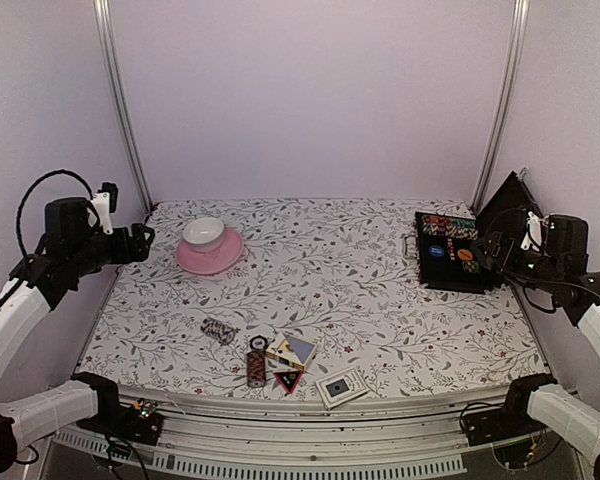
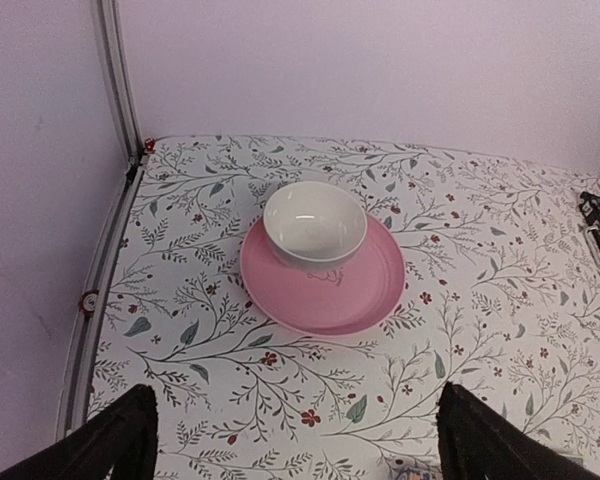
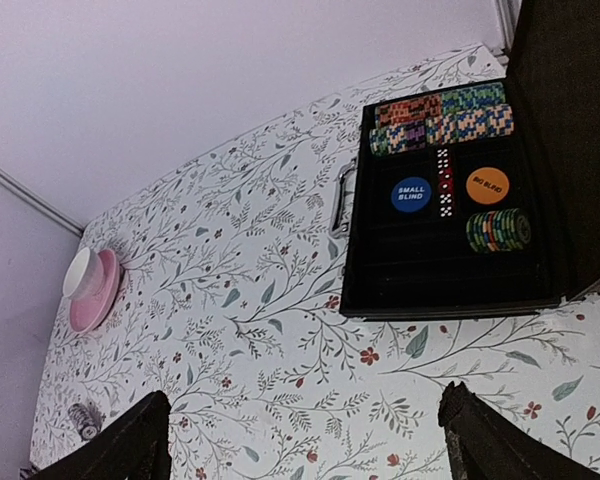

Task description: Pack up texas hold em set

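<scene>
The left tool (image 2: pixel 295 432) hangs in the air over the far left of the tabletop (image 1: pixel 380 300). Its two fingers (image 2: pixel 115 440) are spread wide with nothing between them, and it looks down on a white cup (image 2: pixel 315 222) sitting on a pink saucer (image 2: pixel 330 295). The right tool (image 3: pixel 300 440) is up over the right side, its jaws just as wide apart and just as empty, facing the case (image 3: pixel 450 270). That case lies open at the far right of the tabletop, its lid (image 1: pixel 507 205) standing up toward the right wall and its metal handle (image 3: pixel 342 198) pointing toward the middle. Inside, rows of striped chips (image 3: pixel 442 117) fill the far end and a green roll (image 3: pixel 498 230) lies by itself nearer the front. Between them sit a blue button (image 3: pixel 411 193) marked SMALL BLIND and an orange button (image 3: pixel 487 185) marked BIG BLIND, with a line of dice (image 3: pixel 444 185) between the two. The rest of the set is loose near the front edge, well apart from the case. A grey roll (image 1: pixel 218 330) lies on its side to the left. A dark roll (image 1: pixel 256 367) lies just beside a card box (image 1: pixel 291 350), and the red-black triangle (image 1: pixel 288 381) is just in front of that box. A second box (image 1: pixel 341 387) lies to the right, nearest the edge.
</scene>
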Robot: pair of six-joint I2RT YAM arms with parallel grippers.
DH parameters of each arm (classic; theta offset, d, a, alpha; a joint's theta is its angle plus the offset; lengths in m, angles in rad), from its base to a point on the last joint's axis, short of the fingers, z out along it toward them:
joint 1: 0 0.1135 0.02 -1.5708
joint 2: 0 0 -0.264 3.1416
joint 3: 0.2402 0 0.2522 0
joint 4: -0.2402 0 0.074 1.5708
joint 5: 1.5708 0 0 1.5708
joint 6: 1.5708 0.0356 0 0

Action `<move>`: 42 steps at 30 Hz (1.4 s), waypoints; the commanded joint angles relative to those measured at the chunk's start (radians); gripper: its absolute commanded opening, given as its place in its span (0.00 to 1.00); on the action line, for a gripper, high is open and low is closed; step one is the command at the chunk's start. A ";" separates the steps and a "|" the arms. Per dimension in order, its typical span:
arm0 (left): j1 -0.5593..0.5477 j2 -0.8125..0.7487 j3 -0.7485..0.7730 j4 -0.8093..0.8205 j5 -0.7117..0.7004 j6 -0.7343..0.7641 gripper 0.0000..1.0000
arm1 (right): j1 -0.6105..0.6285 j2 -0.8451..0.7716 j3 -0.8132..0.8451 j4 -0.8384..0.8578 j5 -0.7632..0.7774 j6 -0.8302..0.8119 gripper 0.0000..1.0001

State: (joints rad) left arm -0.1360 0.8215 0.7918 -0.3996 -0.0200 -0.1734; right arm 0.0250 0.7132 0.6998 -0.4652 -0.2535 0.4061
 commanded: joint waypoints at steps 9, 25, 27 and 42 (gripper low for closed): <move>0.011 0.022 -0.049 0.049 -0.025 0.023 0.97 | 0.651 0.155 -0.044 -0.019 0.236 0.242 0.95; -0.790 0.068 -0.149 0.174 -0.126 -0.290 0.86 | 0.966 0.473 -0.009 0.210 0.295 0.486 0.99; -0.947 0.131 -0.152 0.231 -0.170 -0.311 0.86 | 0.965 0.441 -0.020 0.208 0.311 0.493 0.99; -1.242 0.720 0.038 0.415 -0.041 -0.102 0.77 | 0.881 0.283 -0.091 0.203 0.337 0.513 0.99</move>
State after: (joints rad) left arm -1.3659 1.4963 0.7948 -0.0528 -0.0998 -0.3302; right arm 0.9150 1.0367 0.6338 -0.2741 0.0521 0.9035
